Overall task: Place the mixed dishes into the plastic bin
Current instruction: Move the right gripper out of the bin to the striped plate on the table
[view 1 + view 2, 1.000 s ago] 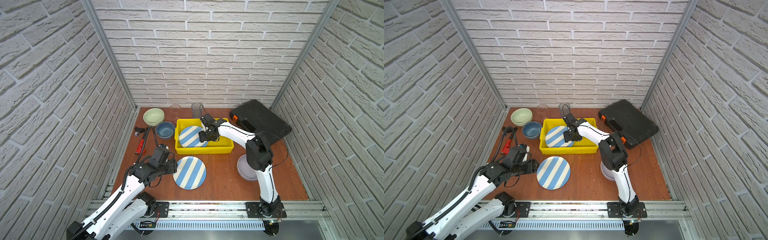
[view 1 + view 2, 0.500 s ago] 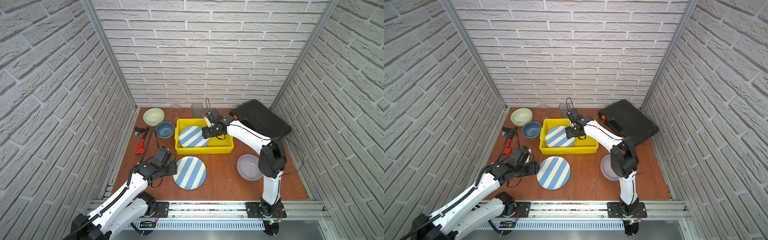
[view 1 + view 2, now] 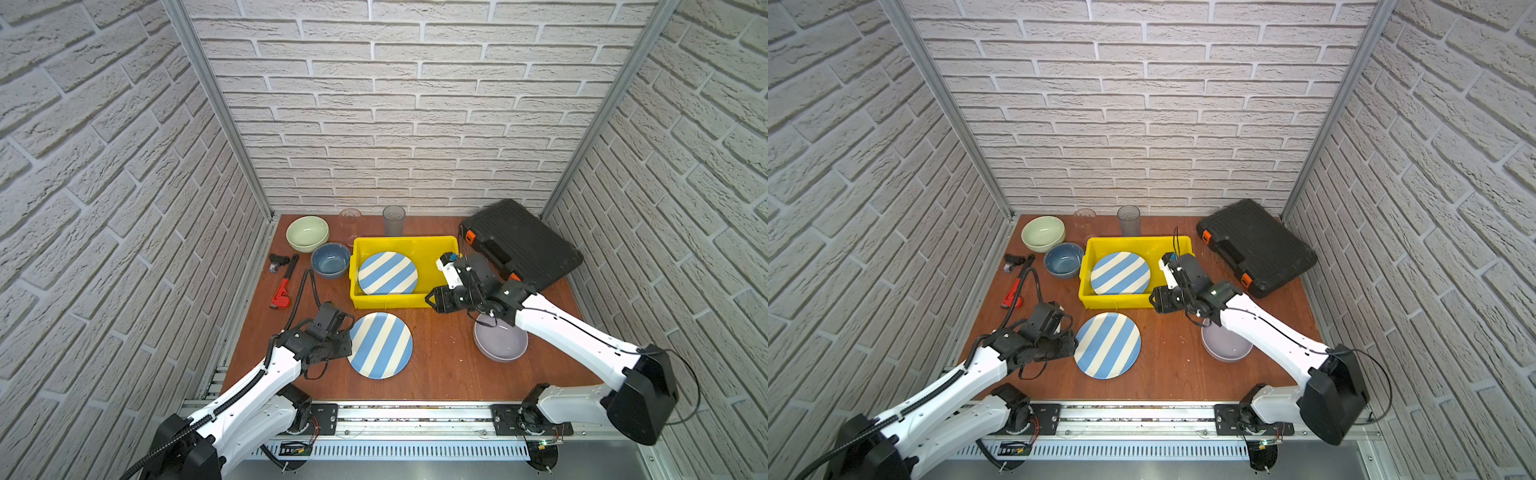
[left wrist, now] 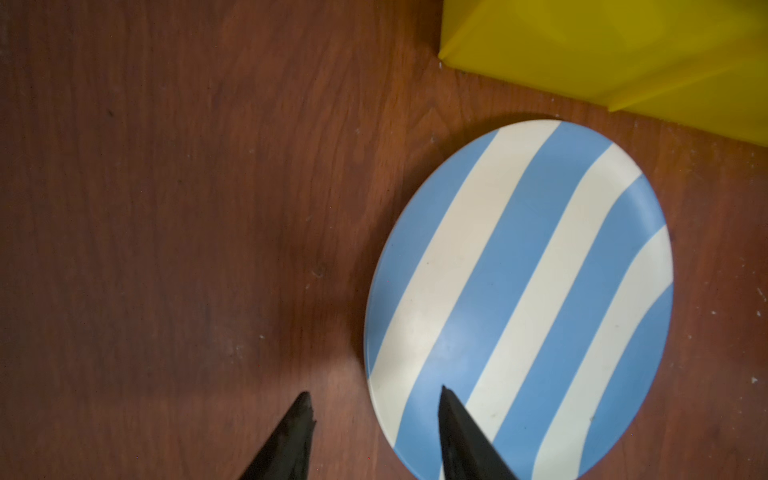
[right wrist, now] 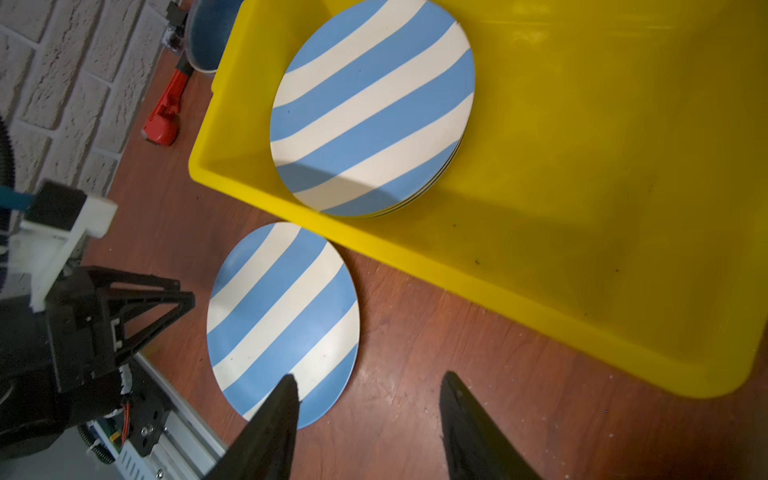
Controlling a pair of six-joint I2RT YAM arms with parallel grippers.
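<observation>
Lying stacked inside yellow bin (image 3: 432,254): blue-white striped plates (image 3: 387,273).

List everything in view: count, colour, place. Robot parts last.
bin: one, yellow, mid-table
stacked plates: number unclear, blue-white striped on top, inside the bin
loose plate: one, blue-white striped, before the bin
green bowl: one, pale green, back left
blue bowl: one, blue, left of the bin
lavender-grey bowl: one, lavender-grey, front right
tumblers: two, clear, by the back wall
case: one, black, orange latches, back right
wrench: one, red, left side
left arm: white-black, jaws apart at the loose plate's left rim
right arm: white-black, jaws apart and empty, near the bin's front right corner
</observation>
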